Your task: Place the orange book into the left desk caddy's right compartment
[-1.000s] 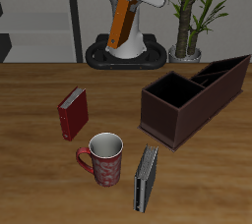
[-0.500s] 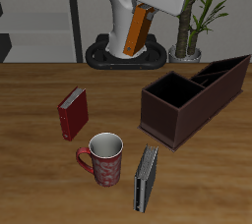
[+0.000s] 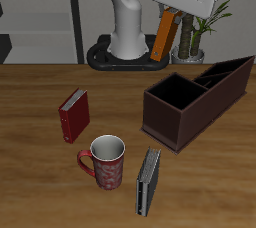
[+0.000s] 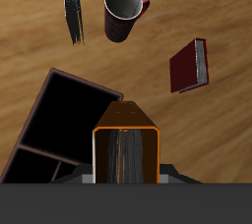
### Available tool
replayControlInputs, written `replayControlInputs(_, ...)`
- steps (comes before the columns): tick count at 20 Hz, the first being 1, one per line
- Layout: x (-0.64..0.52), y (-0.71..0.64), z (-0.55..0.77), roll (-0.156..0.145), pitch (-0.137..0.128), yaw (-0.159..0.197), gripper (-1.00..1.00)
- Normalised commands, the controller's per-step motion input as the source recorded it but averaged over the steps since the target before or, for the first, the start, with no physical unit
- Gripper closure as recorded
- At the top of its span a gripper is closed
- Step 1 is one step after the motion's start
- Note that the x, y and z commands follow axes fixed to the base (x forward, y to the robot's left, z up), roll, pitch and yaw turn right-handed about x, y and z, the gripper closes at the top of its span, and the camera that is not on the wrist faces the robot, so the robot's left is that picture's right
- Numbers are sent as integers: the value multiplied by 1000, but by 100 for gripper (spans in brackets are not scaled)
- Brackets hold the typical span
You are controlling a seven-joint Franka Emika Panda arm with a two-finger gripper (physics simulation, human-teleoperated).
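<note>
— Where is the orange book (image 3: pixel 165 34)?

— Held in the air in the gripper (image 3: pixel 172 10), well above the tabletop (image 3: pixel 40 182), hanging edge-down and slightly tilted. The fingers are closed on its top end. In the wrist view it fills the middle, grey page edges facing the camera (image 4: pixel 125 156).

— And the left desk caddy (image 3: pixel 197 99)?

— On the tabletop, set at an angle, open top, with dividers inside. The book hangs behind it, above its back edge area. From the wrist view the dark compartments (image 4: pixel 69 120) lie just beside and beneath the book's lower end.

— How much room around it?

— Plenty in the air: nothing stands between the book and the caddy's rim. A potted plant (image 3: pixel 192 17) stands just behind the book, close to it in the exterior view. The dark red book (image 3: pixel 72 115), the mug (image 3: pixel 104 161) and the dark grey book (image 3: pixel 148 180) stand well apart from the caddy's open top, nearer the table's front edge. The mug and grey book are near each other, with a gap between.

— What differs from half a second ago?

— The arm has swung the book sideways toward the caddy's side; it was before the robot's base (image 3: pixel 125 57), and now it hangs in front of the plant. Its height looks about the same. Everything on the tabletop is unmoved.
</note>
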Motion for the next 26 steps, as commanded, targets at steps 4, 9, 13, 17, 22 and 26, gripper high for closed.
replayControlInputs(4,146,215,-16,28,10,-39,100)
replayControlInputs(9,219,195,39,9,-18,-32,100)
replayControlInputs(13,207,165,-9,-1,-16,-32,100)
replayControlInputs(17,244,91,-10,16,2,-61,100)
replayControlInputs(22,253,117,-137,10,26,-44,100)
replayControlInputs(26,131,59,-191,9,28,-29,100)
